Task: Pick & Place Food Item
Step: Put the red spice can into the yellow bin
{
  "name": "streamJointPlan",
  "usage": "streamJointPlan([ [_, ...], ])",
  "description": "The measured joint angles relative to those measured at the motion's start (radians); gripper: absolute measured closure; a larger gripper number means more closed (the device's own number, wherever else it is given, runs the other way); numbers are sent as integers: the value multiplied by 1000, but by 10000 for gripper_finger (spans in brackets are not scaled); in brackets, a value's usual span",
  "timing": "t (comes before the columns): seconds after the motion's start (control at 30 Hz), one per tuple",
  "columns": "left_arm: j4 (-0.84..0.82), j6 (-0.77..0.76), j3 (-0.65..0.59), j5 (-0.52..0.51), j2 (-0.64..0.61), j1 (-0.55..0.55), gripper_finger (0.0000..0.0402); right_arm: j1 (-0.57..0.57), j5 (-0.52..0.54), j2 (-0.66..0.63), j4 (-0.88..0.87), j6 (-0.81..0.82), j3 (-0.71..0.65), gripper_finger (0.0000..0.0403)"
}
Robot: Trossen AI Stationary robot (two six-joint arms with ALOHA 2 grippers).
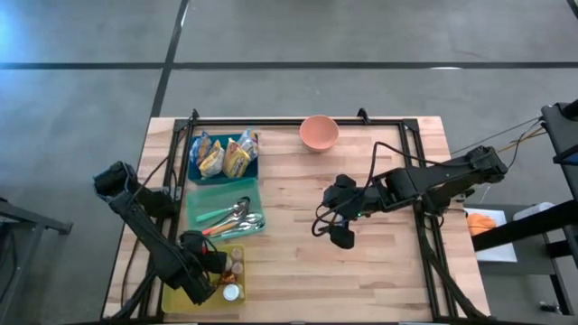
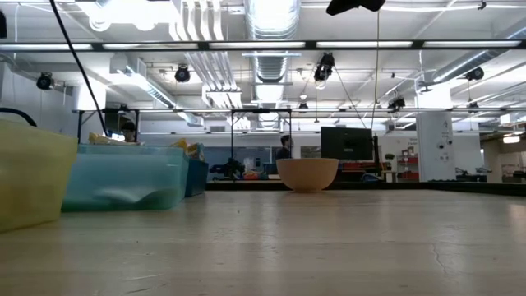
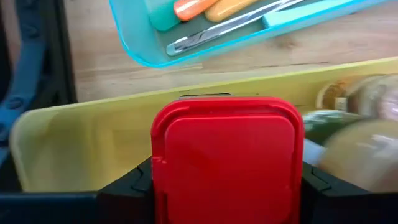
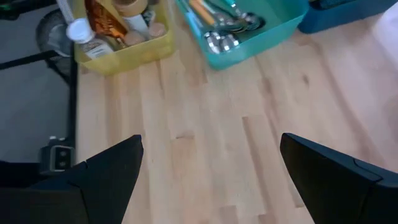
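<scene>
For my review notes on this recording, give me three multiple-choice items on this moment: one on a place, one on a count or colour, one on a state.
1. Where is the left gripper?
A. over the yellow bin
B. over the pink bowl
C. off the table

2. How many bins stand in the row on the table's left side?
A. one
B. two
C. three

3. What is the state of the right gripper?
A. shut on a spoon
B. open and empty
C. shut on the bowl

Answers:
1 A: the high view shows it at the yellow bin, and the left wrist view shows it shut on a red-lidded container.
2 C: blue bin, teal bin and yellow bin.
3 B: its fingers stand wide apart over bare wood.
</scene>
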Motion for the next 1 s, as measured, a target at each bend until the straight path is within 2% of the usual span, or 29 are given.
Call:
streamJointPlan([
  [0.13,77,-2,-69,-6,-2,-2,200,0,-33,0,10,20,0,30],
  [0.3,136,-2,-119,-62,-19,-22,200,0,-38,0,24,29,20,30],
  [0.6,117,51,-128,-97,-46,-55,200,0,-39,-2,26,14,95,30],
  [0.87,100,115,-130,-115,-110,-56,200,1,-35,-2,25,10,104,30],
  [1.0,91,235,-129,-121,-142,-56,200,1,-35,-2,18,10,101,30],
])
